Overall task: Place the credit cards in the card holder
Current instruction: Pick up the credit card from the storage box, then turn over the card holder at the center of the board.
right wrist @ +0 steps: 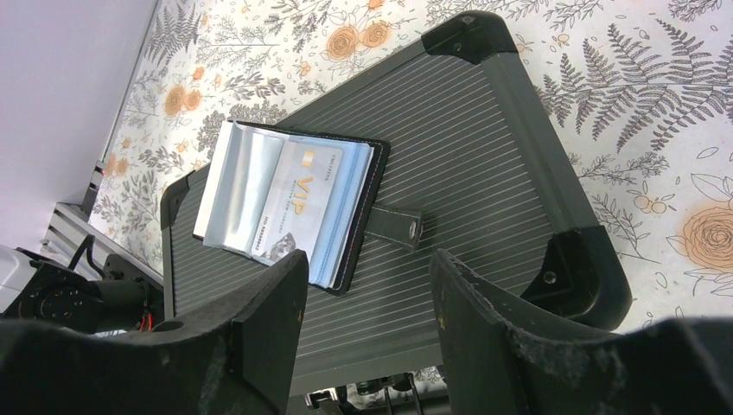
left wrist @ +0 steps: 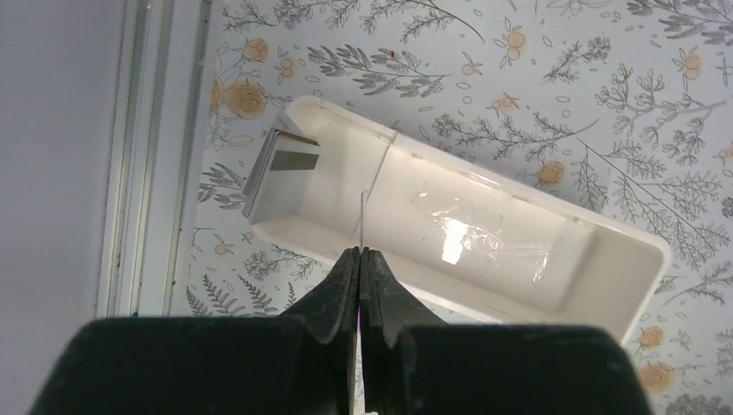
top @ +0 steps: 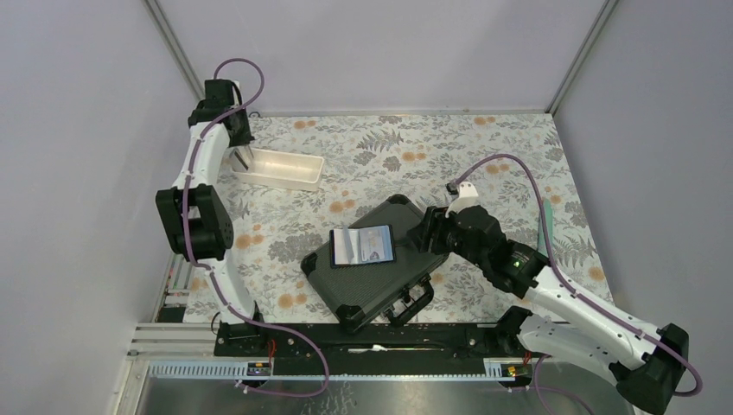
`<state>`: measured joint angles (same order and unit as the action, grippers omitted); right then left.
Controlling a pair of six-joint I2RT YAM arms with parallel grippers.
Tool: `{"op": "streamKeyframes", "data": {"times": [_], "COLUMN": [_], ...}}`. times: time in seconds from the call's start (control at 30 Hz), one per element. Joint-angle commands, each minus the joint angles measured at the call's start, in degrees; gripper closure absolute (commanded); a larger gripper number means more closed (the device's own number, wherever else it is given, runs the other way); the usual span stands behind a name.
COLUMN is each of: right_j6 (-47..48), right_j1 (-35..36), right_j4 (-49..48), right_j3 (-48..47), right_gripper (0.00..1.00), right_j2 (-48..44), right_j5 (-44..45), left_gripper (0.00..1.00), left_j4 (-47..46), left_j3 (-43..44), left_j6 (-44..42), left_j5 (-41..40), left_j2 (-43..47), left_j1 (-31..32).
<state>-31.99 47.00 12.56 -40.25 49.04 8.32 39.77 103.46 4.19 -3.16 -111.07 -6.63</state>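
Observation:
My left gripper [left wrist: 360,252] is shut on a credit card [left wrist: 360,216], seen edge-on as a thin pale line rising from the fingertips over the white tray [left wrist: 484,164]. More credit cards [left wrist: 281,173] lean at the tray's left end. In the top view the left gripper [top: 245,158] is at the tray's left end [top: 278,169]. The card holder [right wrist: 294,203] lies open on the black hard case [right wrist: 484,130], with a pale VIP card [right wrist: 302,194] in a pocket and its snap tab [right wrist: 399,226] out to the right. My right gripper [right wrist: 367,264] is open and empty, just right of the card holder [top: 363,245].
The hard case [top: 380,268] lies at an angle in the middle of the floral cloth, handle toward the arms' bases. The tray stands at the back left near the wall. A metal rail [left wrist: 151,156] runs along the table's left edge beside the tray.

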Motion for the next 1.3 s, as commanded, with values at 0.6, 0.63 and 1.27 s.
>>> {"op": "streamKeyframes", "data": {"times": [0.6, 0.63, 1.27], "right_j6": [9.43, 9.50, 4.60], "right_j1": [0.46, 0.50, 0.79], "right_j4": [-8.87, -8.80, -11.69], "right_j3": [-7.58, -7.99, -4.50], "right_gripper": [0.23, 0.24, 0.50], "right_j2": [-2.61, -2.23, 3.26], "right_j5": [-30.41, -31.83, -47.43], "left_gripper": [1.00, 1.00, 1.00], "left_j4": [-2.76, -2.99, -18.75], "left_j3": [-24.02, -26.03, -44.32], "left_j6": [8.99, 8.55, 15.04], "left_j5": [47.06, 50.00, 68.69], "left_j2": [37.76, 38.81, 51.43], "left_j1": [20.88, 22.87, 39.74]}}
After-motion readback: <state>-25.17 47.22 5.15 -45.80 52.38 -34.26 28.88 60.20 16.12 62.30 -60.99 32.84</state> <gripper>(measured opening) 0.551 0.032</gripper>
